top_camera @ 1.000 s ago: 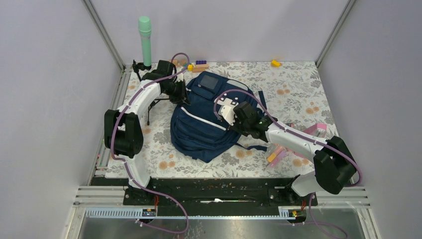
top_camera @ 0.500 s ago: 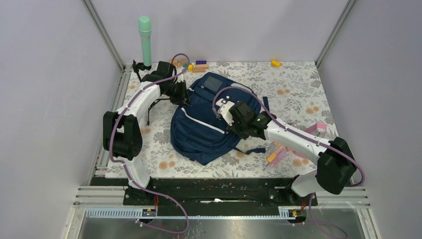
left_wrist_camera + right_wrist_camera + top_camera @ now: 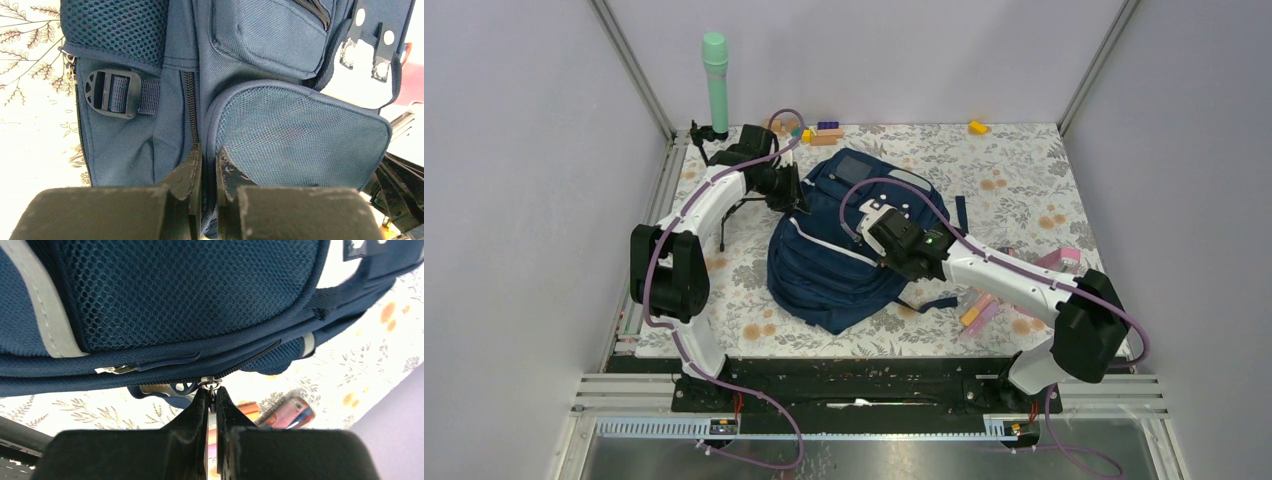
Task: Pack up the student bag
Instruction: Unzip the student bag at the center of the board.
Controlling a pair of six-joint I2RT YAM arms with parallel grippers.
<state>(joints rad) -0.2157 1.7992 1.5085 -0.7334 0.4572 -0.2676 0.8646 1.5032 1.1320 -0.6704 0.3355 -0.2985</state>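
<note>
The student bag (image 3: 824, 270) is a navy backpack with pale stripes, lying in the middle of the floral table. My left gripper (image 3: 798, 196) is at its upper left edge. In the left wrist view the bag (image 3: 280, 130) fills the frame, and my left gripper (image 3: 209, 159) is shut on a fold of its fabric beside a zipper. My right gripper (image 3: 886, 256) is at the bag's right side. In the right wrist view it (image 3: 211, 392) is shut on a metal zipper pull (image 3: 210, 384) under the bag's mesh panel (image 3: 190, 290).
A green cylinder (image 3: 715, 75) stands at the back left corner. Small toy blocks (image 3: 824, 131) and a yellow block (image 3: 977, 127) lie along the back edge. Pink and orange items (image 3: 980, 312) and a pink box (image 3: 1061, 260) lie right of the bag, under the right arm.
My right gripper has moved slightly toward the front along the bag's side, holding the zipper pull. The bag's top has shifted a little. The left gripper has held its place.
</note>
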